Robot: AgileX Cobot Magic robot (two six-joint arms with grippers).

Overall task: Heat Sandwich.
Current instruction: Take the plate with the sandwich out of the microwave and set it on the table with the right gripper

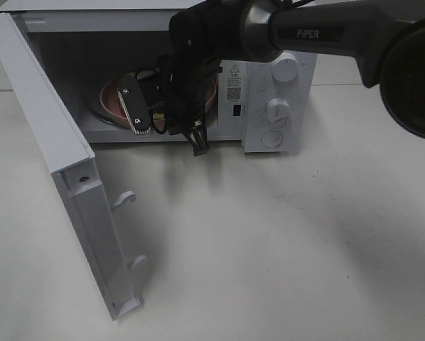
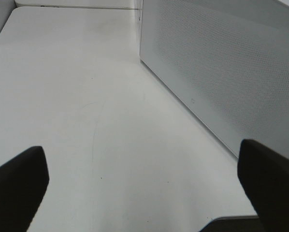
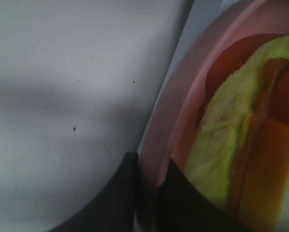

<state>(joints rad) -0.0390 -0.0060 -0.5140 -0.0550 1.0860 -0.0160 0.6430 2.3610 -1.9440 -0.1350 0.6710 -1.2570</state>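
The sandwich [image 3: 222, 145], with a pale green-yellow layer, lies on a round pink plate [image 3: 183, 96]. In the exterior view the plate [image 1: 111, 97] is inside the open white microwave [image 1: 269, 92], and my right arm hides the sandwich. My right gripper [image 1: 143, 99] reaches into the cavity. In the right wrist view it [image 3: 151, 193] is shut on the plate's rim, one finger [image 3: 115, 203] outside and one inside. I cannot tell if the plate rests on the cavity floor. My left gripper [image 2: 144, 193] is open and empty above the table, beside the outer face of the microwave's open door.
The microwave door [image 1: 49, 128] is swung wide open to the left, with its two latch hooks [image 1: 125, 200] sticking out toward the table's middle. The control knobs [image 1: 278, 110] are on the microwave's right panel. The white table [image 1: 283, 241] lies in front.
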